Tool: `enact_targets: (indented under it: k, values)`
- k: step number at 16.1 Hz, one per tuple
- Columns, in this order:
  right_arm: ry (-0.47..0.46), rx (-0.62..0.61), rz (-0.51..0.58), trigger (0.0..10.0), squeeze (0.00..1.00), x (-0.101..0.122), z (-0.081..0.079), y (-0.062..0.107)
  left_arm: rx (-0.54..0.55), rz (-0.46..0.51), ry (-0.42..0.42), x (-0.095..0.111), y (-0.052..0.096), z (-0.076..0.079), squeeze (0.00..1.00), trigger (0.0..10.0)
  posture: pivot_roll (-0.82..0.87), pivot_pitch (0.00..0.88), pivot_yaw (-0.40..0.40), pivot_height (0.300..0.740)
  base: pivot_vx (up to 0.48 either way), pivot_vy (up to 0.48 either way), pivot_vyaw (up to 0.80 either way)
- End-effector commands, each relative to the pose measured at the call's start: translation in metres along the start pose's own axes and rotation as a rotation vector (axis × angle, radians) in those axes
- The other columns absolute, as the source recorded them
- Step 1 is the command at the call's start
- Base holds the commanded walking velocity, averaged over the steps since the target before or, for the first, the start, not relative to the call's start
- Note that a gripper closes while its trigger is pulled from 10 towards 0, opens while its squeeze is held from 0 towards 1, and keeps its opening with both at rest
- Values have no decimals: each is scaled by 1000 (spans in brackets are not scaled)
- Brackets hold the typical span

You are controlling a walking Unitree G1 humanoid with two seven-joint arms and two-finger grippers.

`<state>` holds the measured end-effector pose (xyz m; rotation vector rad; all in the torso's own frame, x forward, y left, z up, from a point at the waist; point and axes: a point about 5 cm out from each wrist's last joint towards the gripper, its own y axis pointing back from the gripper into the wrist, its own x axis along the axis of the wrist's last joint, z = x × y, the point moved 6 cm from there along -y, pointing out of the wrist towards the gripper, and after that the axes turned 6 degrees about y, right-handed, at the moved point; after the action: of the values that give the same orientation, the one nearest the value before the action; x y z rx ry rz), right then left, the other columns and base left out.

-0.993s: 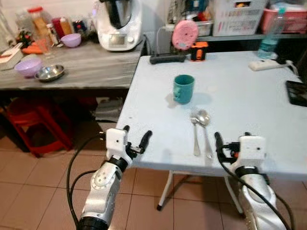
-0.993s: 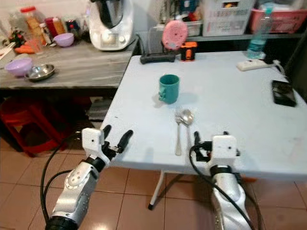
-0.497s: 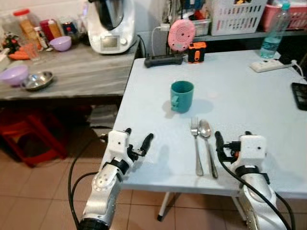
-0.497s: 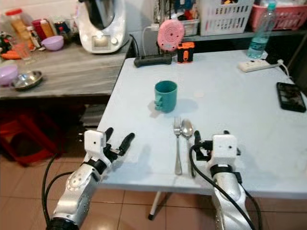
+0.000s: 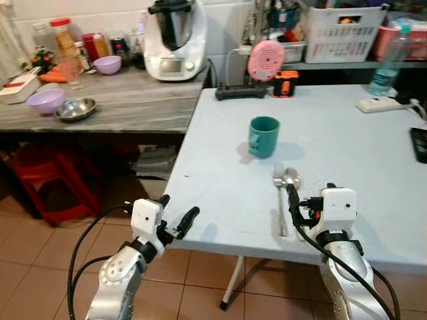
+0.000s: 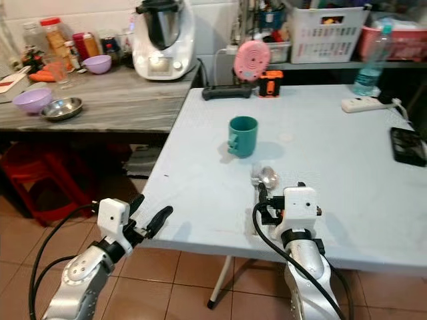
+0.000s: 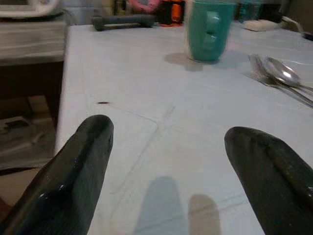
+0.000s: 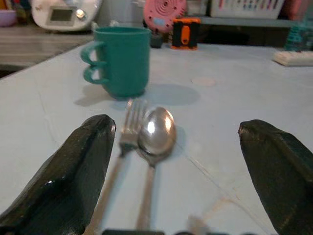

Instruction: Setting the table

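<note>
We've backed off from the table [image 5: 220, 180], both tools spread and empty: right tool [image 8: 176, 181] over the fork [image 8: 128, 137] and spoon [image 8: 155, 131] at the near edge, left tool [image 5: 175, 217] off the near-left corner.

Kitchen clutter off to the side.
A white food processor [image 5: 171, 35], purple bowl [image 5: 45, 101] and steel bowl [image 5: 75, 109] sit on the grey worktop [image 5: 127, 100].
</note>
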<state>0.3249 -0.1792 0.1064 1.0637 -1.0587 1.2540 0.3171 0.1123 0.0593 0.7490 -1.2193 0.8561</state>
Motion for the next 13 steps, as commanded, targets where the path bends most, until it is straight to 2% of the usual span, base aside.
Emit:
enact_targets:
  k: [1,6,7,8,11,13]
  values:
    - [-5,14,-21,10000,0,0,-3,-5,-26,9,-15,5,2,1,0,10000,-156,0,83,740,0,0,0]
    - [-14,69,-73,10000,0,-1,-18,-20,-103,2,-12,6,1,13,0,10000,-159,0,88,740,0,0,0]
    - [-13,102,-97,10000,0,-1,-29,-27,-140,-3,-13,5,1,19,0,10000,-164,0,92,740,0,0,0]
    - [-11,103,-99,10000,0,0,-30,-28,-145,-4,-15,5,1,19,0,10000,-164,0,92,740,0,0,0]
    - [0,153,-164,10000,0,-6,-51,-34,-160,-4,-19,7,-3,21,0,10000,-168,0,92,740,0,0,0]
    - [1,148,-196,10000,0,-11,-51,-33,-162,-1,-17,8,-4,22,0,10000,-167,0,89,740,0,0,0]
